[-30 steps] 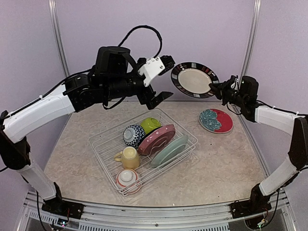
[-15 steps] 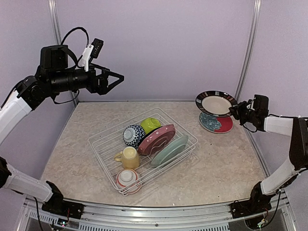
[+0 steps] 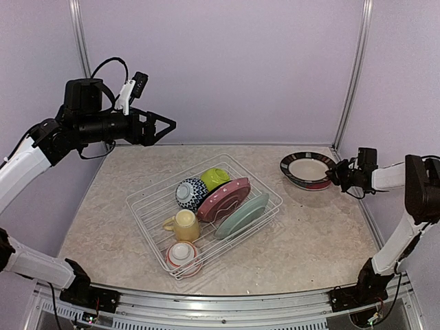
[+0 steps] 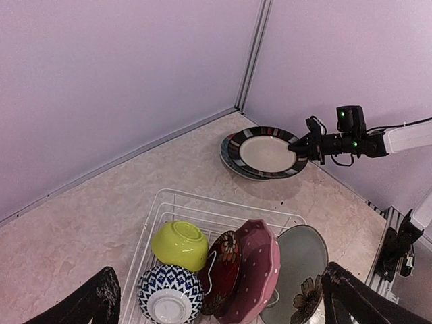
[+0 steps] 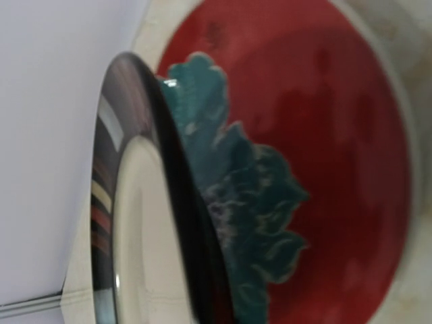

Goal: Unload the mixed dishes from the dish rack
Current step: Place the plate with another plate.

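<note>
Table (image 3: 309, 234), pale stone-look top. At its centre, askew to the edges: white wire dish rack (image 3: 148, 216), seven pieces inside.

High over the far left edge: left gripper (image 3: 165, 128), jaws spread wide, nothing in them. Probably held back to leave the right arm room.

Far right corner: black-rimmed plate (image 3: 307, 168), pinched at its rim by the right gripper (image 3: 338, 172), jaws clamped on it, tilted over a red plate (image 5: 324, 135) with teal leaf pattern. Apparently a stacking spot. Contact between the two not certain.

In the rack, on edge between tines along the right side: teal plate (image 3: 242, 214), pink dotted plate (image 3: 221, 198), dark red plate (image 4: 225, 260), leaning together. Likely a rim pinch from above.

Toward the far corner, tipped sideways: blue-patterned bowl (image 3: 190, 192), lime green bowl (image 3: 214, 178). Near corner: red-white bowl (image 3: 182, 254); just beyond it, pale yellow mug (image 3: 184, 225).
</note>
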